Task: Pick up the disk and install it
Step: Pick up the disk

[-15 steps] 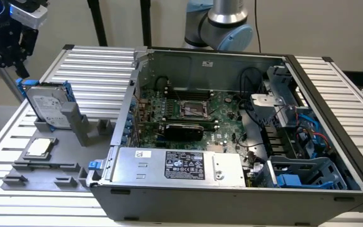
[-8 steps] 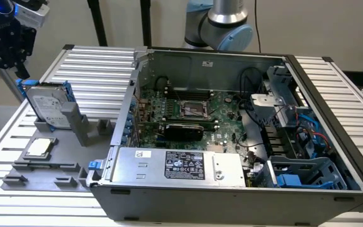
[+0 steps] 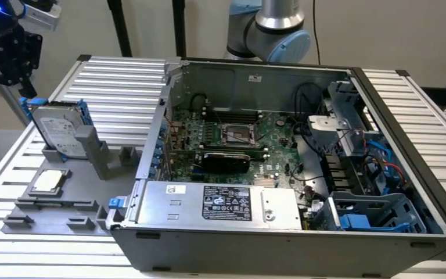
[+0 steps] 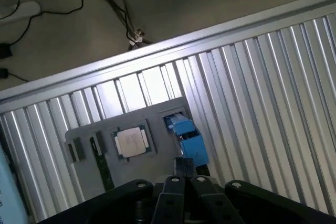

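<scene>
A hard drive, the disk (image 3: 58,132), stands on edge in a slot of a grey holder (image 3: 103,156) on a ribbed metal table (image 3: 118,75), at the exterior view's left, just beside an open computer case (image 3: 285,87); its silver face with a white label looks toward the camera, and a blue plastic frame runs up its edges and over its top; it is not yet lifted; a small square chip (image 3: 49,180) lies flat on the same grey base, near the disk

The disk is probably rigid and fairly heavy for its size, with smooth metal faces that could slip; the blue frame is likely thinner and springy, so it may flex if squeezed hard; the surest hold seems to be across the upper part, pressing on the two broad faces; it should not be knocked or dropped

The black gripper (image 3: 26,87) hangs above the disk and a little toward the exterior view's left, pointing down, apart from it; in the wrist view the gripper (image 4: 184,165) looks down on the blue top edge of the disk (image 4: 186,139); its two sides appear drawn together, with nothing between them
</scene>
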Controlling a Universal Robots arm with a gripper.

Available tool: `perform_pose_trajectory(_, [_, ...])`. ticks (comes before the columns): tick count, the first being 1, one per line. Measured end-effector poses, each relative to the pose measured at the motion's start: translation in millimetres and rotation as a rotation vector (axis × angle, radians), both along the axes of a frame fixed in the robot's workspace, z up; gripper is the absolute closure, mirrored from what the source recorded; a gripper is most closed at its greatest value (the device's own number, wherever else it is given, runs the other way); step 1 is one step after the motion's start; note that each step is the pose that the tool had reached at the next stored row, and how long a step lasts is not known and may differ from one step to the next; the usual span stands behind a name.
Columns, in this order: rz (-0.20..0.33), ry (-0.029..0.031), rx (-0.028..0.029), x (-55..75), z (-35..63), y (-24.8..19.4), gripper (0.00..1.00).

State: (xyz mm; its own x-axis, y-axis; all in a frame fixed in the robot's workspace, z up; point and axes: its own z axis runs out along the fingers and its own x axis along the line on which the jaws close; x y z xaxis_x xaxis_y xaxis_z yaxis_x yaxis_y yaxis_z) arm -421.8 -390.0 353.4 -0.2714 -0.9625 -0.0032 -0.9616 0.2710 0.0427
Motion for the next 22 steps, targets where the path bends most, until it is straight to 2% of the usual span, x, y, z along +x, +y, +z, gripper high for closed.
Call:
perform_pose_trajectory(7, [0.118, -0.0004, 0.0018, 0.0, -1.0, 0.1, 1.00])
perform_pose_trajectory(11, [0.164, -0.0016, 0.0036, -0.1, -1.6, 1.5, 1.00])
perform_pose_trajectory(15, [0.189, -0.0018, 0.0037, -0.1, -2.4, 6.1, 1.00])
perform_pose_trajectory(22, [0.231, -0.0070, 0.0032, -1.3, -4.0, 14.5, 1.00])
